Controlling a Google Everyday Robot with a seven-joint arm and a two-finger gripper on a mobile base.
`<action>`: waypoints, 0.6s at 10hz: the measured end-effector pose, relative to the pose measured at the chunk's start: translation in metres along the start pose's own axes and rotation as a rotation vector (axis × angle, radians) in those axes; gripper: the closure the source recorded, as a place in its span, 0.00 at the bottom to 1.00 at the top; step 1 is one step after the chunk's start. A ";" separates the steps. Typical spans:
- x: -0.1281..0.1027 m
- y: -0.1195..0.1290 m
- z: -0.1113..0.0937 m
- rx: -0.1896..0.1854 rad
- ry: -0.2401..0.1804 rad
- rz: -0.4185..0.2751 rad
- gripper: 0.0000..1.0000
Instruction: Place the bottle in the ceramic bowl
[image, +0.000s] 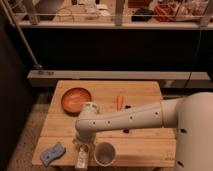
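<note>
The bottle (82, 160), small and white with a pale label, lies near the front edge of the wooden table (145, 90), between a blue sponge and a white cup. My gripper (81, 146) hangs at the end of the white arm (125, 119), directly over the bottle's upper end and very close to it. Whether it touches the bottle cannot be made out. The ceramic bowl (76, 99), shallow and orange-brown, sits empty at the table's back left, well behind the gripper.
A white cup (104, 153) stands just right of the bottle. A blue sponge (52, 154) lies at the front left corner. An orange carrot-like piece (119, 102) lies mid-table at the back. Dark shelving and a rail run behind the table.
</note>
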 end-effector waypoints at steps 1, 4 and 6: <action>-0.001 0.000 0.002 -0.001 -0.005 0.002 0.38; -0.002 -0.001 0.006 -0.003 -0.019 0.009 0.67; -0.005 0.001 0.006 -0.004 -0.018 0.011 0.87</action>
